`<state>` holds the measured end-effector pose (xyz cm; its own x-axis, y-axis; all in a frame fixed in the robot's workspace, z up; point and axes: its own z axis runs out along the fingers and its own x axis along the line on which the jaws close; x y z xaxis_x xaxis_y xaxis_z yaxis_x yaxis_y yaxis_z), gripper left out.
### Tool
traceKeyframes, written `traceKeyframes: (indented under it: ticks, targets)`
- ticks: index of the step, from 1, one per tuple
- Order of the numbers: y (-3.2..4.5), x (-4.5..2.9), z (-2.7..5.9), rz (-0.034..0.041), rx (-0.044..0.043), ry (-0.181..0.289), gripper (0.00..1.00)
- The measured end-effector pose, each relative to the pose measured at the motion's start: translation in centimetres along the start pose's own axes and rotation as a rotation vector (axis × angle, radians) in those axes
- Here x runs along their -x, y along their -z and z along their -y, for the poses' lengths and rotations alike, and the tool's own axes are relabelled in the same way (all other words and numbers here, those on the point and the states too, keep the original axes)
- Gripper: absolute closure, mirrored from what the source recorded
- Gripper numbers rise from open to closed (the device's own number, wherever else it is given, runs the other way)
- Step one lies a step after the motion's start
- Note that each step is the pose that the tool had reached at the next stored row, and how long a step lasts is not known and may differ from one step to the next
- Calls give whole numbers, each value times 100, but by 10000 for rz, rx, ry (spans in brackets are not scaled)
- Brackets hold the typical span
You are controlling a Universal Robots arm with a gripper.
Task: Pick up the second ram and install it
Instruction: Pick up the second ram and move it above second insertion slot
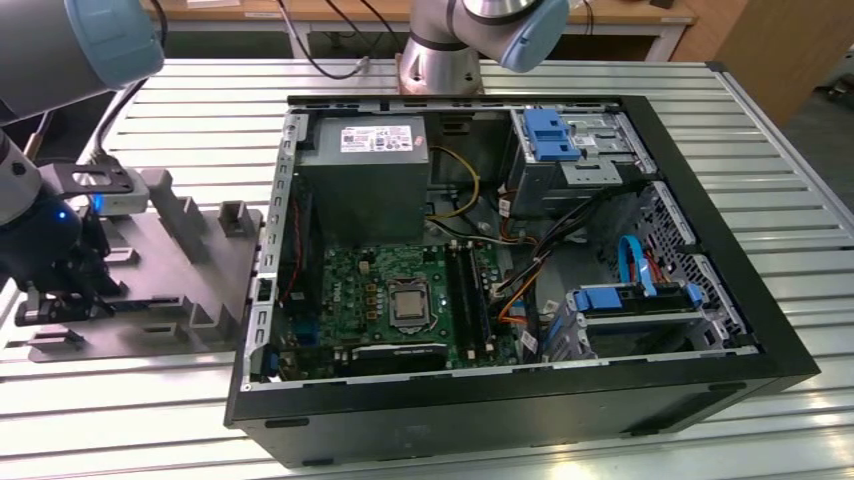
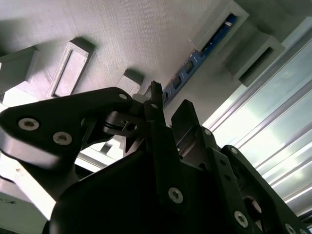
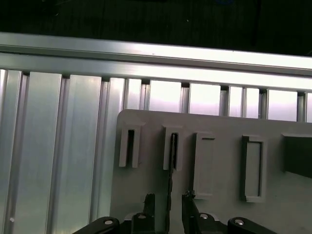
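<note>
The second ram stands on edge in a grey holder plate. In the second wrist view its blue board and row of dark chips run between two raised slot blocks. In the first wrist view it shows edge-on, as a thin dark line that leaves one slot and passes between the fingers.

The pincer is spread. One finger stands on each side of the stick, and a sliver of grey plate shows between each finger and the board, so nothing is pinched yet.

The holder plate lies on the slatted metal counter, near the counter's edge at the exterior view's left and just beside the open computer case in the counter's middle. Inside the case, the long black memory slots run beside the processor socket, well apart from the stick. Whether a stick already sits in one of them I cannot tell.

I judge that the pick-up is the step in hand and that the install has not begun, since the ram rests in its holder with the pincer straddling it. A sound grip here calls for the fingers to meet the board's two flat faces squarely and evenly. It also calls for a lift straight along the holder's slots, because a thin board on edge would likely bind or flex if pulled at a slant.
</note>
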<state>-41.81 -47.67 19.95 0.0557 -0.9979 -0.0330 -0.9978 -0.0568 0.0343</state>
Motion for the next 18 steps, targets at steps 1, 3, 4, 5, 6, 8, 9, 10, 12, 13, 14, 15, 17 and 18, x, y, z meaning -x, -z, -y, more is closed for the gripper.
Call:
traceKeyframes:
  ticks: [1, 3, 4, 5, 6, 8, 9, 10, 12, 13, 14, 15, 17, 18]
  targets:
    - [-4, 0, 0, 0, 1, 0, 65]
    - [-5, 0, 0, -1, 1, 0, 65]
    - [-5, 0, 0, -1, 1, 0, 65]
    - [-6, 0, 0, 0, 1, -1, 65]
    - [-7, 0, 0, 0, 0, 0, 65]
    - [-7, 0, 0, 0, 0, -1, 66]
    - [-7, 0, 0, 0, 0, -1, 66]
    - [-7, 0, 0, 0, 0, 0, 73]
    - [-8, 0, 0, 0, 0, 0, 73]
    - [-8, 0, 0, 0, -1, -1, 73]
    - [-8, 0, 0, 4, 0, 0, 73]
    - [-8, 0, 0, 11, -2, 0, 73]
    - [-1, 1, 0, 13, -3, -1, 73]
    - [-1, 0, 0, 13, -3, 0, 73]
